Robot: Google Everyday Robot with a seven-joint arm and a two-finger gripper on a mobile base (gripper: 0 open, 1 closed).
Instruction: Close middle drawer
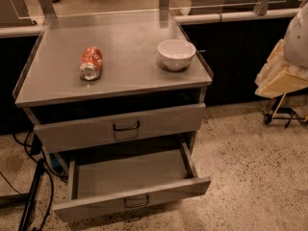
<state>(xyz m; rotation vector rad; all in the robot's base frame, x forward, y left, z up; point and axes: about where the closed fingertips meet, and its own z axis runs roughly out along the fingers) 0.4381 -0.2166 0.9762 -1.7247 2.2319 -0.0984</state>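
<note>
The middle drawer (131,176) is a long shallow grey steel tray, pulled far out of the cabinet and empty. Its slim flat front (96,205) has a small dark loop handle (136,202). Above it, the top drawer (120,127) with the taller front stands slightly out. The lowest drawer is hidden under the open one. My gripper (281,78) shows as a cream and white shape at the right edge. It is above the cabinet top's height, well to the right of the drawers and touching nothing.
An orange soda can (91,63) lies on its side on the cabinet top (125,76). A white bowl (176,54) stands near the top's right edge. Black cables (33,196) hang at the cabinet's left. A small dark wheeled base (281,115) is on the speckled floor at right.
</note>
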